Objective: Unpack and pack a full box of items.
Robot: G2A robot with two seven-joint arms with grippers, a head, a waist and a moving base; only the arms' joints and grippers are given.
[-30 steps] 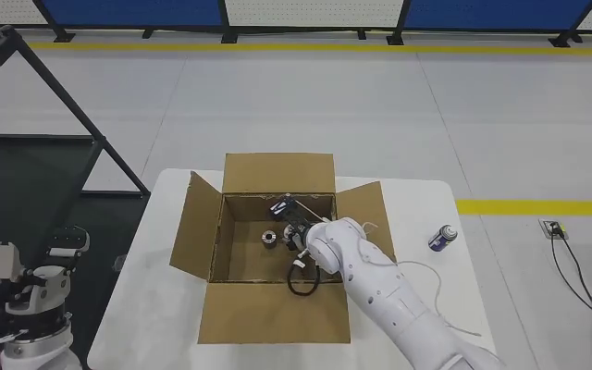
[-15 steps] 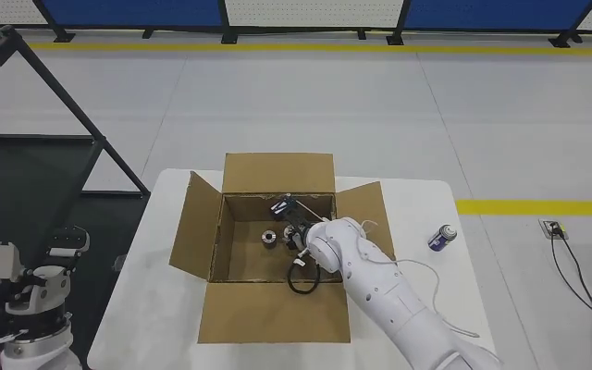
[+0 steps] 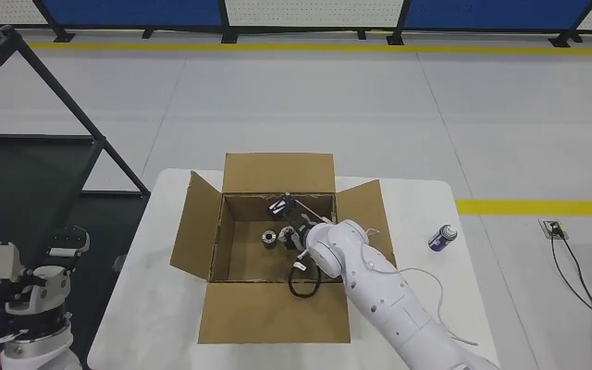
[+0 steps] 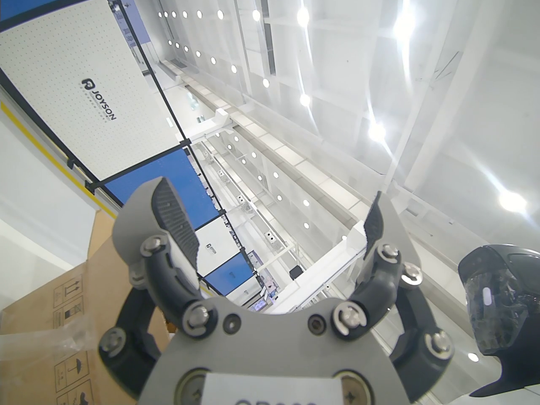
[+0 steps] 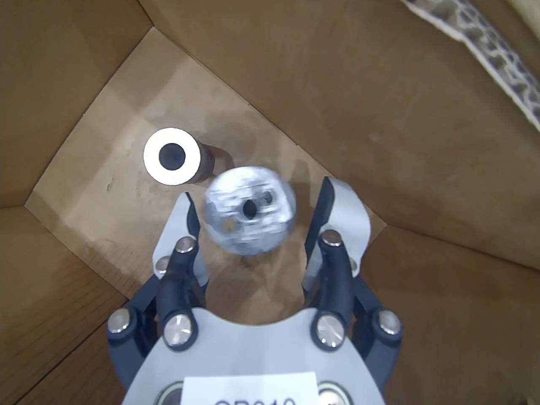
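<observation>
While right pincer (image 5: 256,191) stands apart astride holed metal disc (image 5: 249,214) | risk: closing off-centre could tip it into upright steel tube (image 5: 171,156) | left pincer (image 4: 270,198) apart.

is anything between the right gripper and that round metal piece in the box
Nothing visible does. The right gripper has its open fingers on either side of the round metal piece, with bare gaps between. The metal cylinder stands beside one finger, outside the gap.
</observation>
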